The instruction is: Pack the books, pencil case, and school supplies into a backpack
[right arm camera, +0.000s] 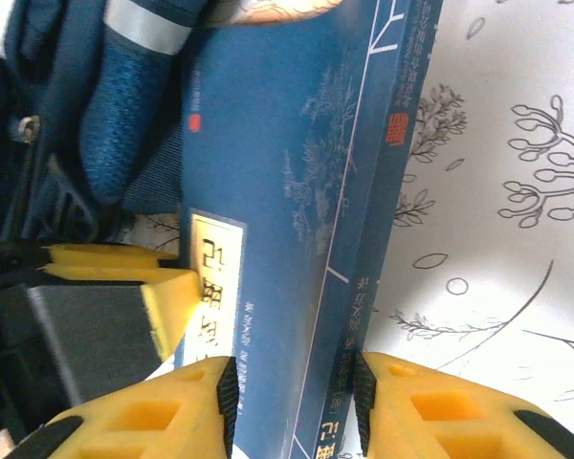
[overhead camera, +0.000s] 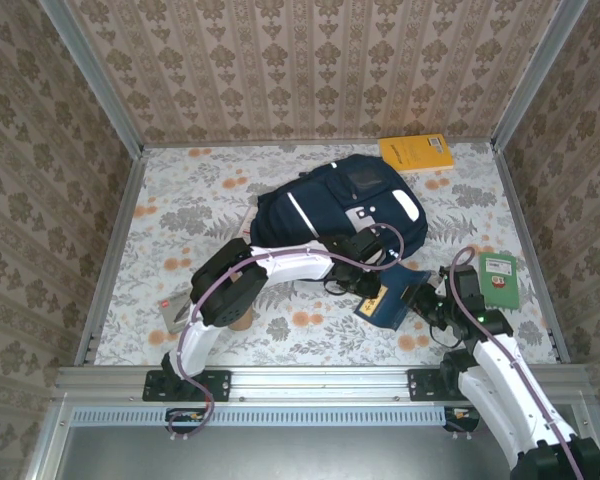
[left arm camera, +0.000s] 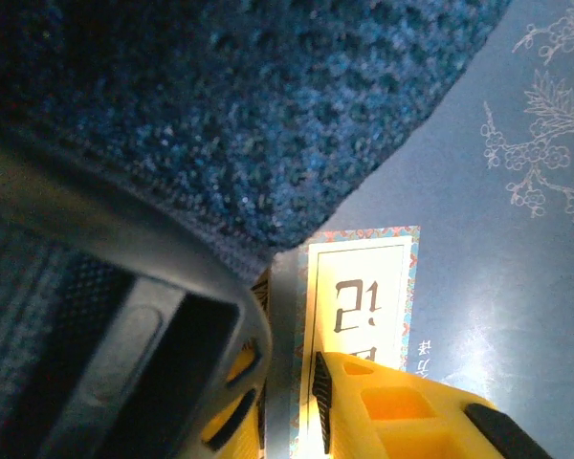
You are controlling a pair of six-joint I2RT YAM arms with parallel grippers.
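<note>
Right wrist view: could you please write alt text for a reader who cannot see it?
The right gripper clamps the near end of a dark blue book over the flower-printed table. The left gripper reaches the book's cream label, beside the navy backpack at upper left.

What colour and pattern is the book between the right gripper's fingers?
Dark blue book, pale branch line drawings, cream title label; clearest in the right wrist view.

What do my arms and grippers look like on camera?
Left arm and right arm have white links, black joints and mauve cables looped outside. Left gripper and right gripper have blocky yellow fingers with black pads and square cut-outs.
</note>
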